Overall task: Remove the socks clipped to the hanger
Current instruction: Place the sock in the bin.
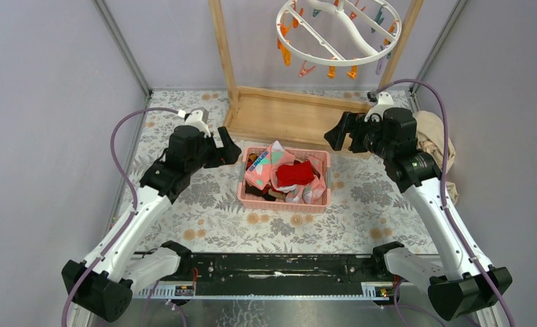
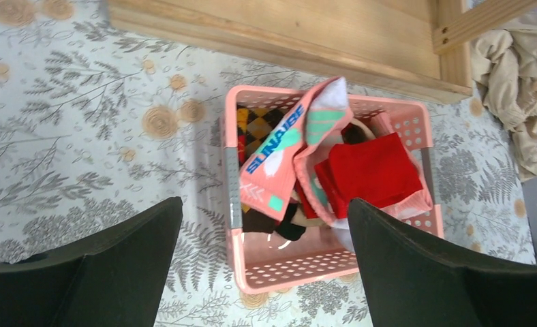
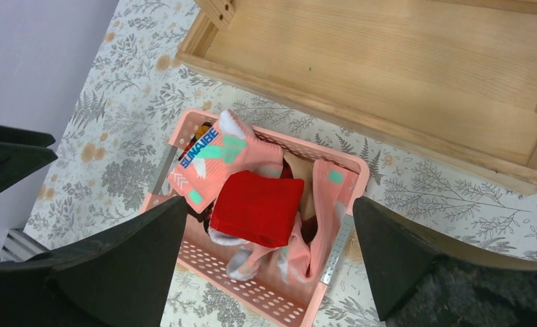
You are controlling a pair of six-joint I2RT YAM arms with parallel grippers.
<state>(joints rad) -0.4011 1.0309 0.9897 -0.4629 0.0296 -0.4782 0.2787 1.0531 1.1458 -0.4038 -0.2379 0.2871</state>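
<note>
Socks (image 1: pixel 287 174) heaped in pink basket (image 1: pixel 318 202), none on visible hanger (image 1: pixel 353 28) clips (image 1: pixel 307 69): task likely not done yet. Left tool (image 1: pixel 233 150), right tool (image 1: pixel 332 136) spread wide, empty, flanking basket; nothing pinched.

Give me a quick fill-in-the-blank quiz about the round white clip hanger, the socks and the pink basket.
1. The fabric socks lie piled in the pink perforated plastic basket, a plain ____ one on top.
2. The round white plastic hanger with dangling clips holds ____ socks.
3. The left gripper and the right gripper both stand ____.
4. The hanger hangs inside a ____ frame.
Missing words: red; no; open; wooden.
</note>
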